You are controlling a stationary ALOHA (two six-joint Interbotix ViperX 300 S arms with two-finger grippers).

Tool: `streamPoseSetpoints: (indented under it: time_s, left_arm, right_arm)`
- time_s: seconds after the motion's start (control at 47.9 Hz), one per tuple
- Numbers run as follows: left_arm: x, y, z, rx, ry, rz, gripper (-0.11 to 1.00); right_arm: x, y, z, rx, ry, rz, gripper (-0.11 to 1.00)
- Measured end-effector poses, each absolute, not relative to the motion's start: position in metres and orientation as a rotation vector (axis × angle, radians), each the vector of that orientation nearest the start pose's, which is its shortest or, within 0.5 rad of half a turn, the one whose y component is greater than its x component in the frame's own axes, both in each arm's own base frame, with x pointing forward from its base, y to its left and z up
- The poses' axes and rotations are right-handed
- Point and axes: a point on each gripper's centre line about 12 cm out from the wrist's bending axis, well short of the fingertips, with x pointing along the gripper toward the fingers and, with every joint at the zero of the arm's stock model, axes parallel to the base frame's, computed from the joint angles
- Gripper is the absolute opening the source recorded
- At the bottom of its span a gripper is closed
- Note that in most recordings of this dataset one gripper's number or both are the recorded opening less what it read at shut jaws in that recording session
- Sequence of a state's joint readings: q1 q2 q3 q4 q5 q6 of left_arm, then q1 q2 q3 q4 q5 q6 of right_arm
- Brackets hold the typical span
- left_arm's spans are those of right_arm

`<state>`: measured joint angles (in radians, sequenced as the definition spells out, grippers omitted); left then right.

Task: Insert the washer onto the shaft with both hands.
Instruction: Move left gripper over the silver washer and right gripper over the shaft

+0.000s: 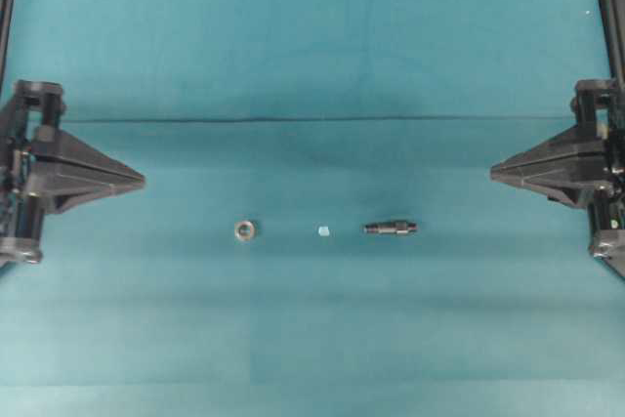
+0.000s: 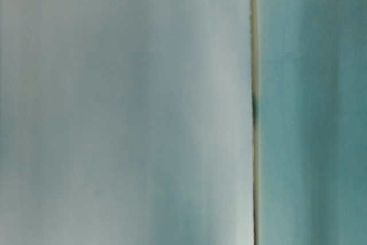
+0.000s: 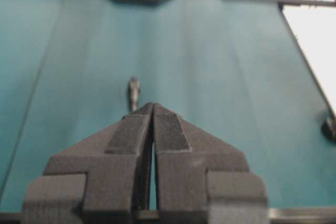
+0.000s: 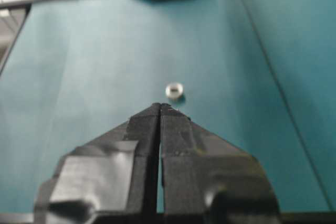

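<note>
overhead exterior: washer (image 1: 245,229), shaft (image 1: 391,228) between closed tools, well apart.

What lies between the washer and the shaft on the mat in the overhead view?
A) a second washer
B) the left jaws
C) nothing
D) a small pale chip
D: in the overhead view a small pale chip lies on the teal mat, roughly midway between the washer to its left and the shaft to its right, touching neither.
</note>
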<state>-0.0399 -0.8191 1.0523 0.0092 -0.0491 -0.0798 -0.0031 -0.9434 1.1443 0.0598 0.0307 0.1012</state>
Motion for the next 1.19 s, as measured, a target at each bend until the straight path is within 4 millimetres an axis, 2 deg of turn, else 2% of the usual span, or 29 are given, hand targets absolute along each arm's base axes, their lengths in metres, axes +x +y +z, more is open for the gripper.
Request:
streamPoseSetpoints:
  time_s: [0.209, 0.522, 0.752, 1.191]
  left_arm:
    - [0.249, -0.01, 0.27, -0.064, 0.282, -0.031, 0.02]
    - [0.284, -0.012, 0.244, -0.059, 0.489, -0.023, 0.02]
    - [0.305, -0.012, 0.221, -0.053, 0.691, -0.013, 0.02]
    - [0.342, -0.014, 0.171, -0.045, 0.941, -0.002, 0.02]
  right_arm:
    - [0.212, 0.0, 0.25, 0.2, 0.35, -0.031, -0.09]
    - [0.248, 0.008, 0.214, 0.191, 0.635, -0.026, -0.09]
    - [0.27, 0.011, 0.198, 0.185, 0.798, -0.033, -0.09]
    - [0.292, 0.012, 0.174, 0.155, 0.961, -0.041, -0.1]
